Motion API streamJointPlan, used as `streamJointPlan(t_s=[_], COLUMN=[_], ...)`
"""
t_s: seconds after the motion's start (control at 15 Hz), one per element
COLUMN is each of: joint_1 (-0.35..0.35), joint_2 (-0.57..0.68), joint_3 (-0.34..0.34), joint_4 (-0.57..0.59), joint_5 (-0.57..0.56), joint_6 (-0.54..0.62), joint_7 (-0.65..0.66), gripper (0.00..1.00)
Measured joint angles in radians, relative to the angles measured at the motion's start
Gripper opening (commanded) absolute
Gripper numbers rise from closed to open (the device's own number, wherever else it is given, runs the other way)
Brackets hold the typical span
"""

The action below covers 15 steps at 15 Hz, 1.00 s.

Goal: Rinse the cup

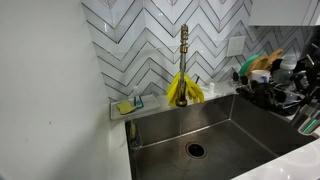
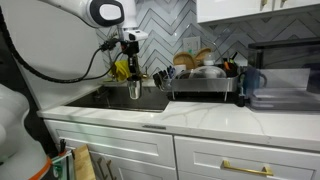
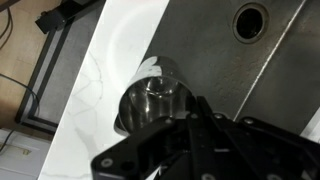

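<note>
The cup is a shiny metal tumbler. In the wrist view it (image 3: 150,100) sits just beyond my fingers, over the seam between the white counter and the steel sink (image 3: 215,70). My gripper (image 3: 196,112) has its dark fingers drawn together at the cup's near rim. In an exterior view the gripper (image 2: 131,76) hangs straight down with the cup (image 2: 133,91) under it toward the sink's right end. In an exterior view the cup (image 1: 133,135) shows at the sink's right side. The faucet (image 1: 184,45) stands behind the basin.
Yellow gloves (image 1: 184,90) hang on the faucet. A sponge holder (image 1: 128,105) sits on the back ledge. A full dish rack (image 2: 203,85) stands right of the sink. The drain (image 1: 195,150) is mid-basin. A tiled wall is behind.
</note>
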<state>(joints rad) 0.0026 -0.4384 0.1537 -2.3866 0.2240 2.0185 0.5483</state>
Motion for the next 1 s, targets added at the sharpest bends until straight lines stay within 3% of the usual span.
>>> streamJointPlan(t_s=[0.33, 0.73, 1.0], joint_1=[0.008, 0.068, 0.114], joint_2=[0.007, 0.068, 0.113], joint_3=[0.016, 0.112, 0.132], joint_4=[0.0, 0.017, 0.034], joint_5=[0.01, 0.124, 0.196], joint_6=[0.0, 0.012, 0.119], joint_7=[0.042, 0.364, 0.481], gripper=[0.01, 0.01, 0.04])
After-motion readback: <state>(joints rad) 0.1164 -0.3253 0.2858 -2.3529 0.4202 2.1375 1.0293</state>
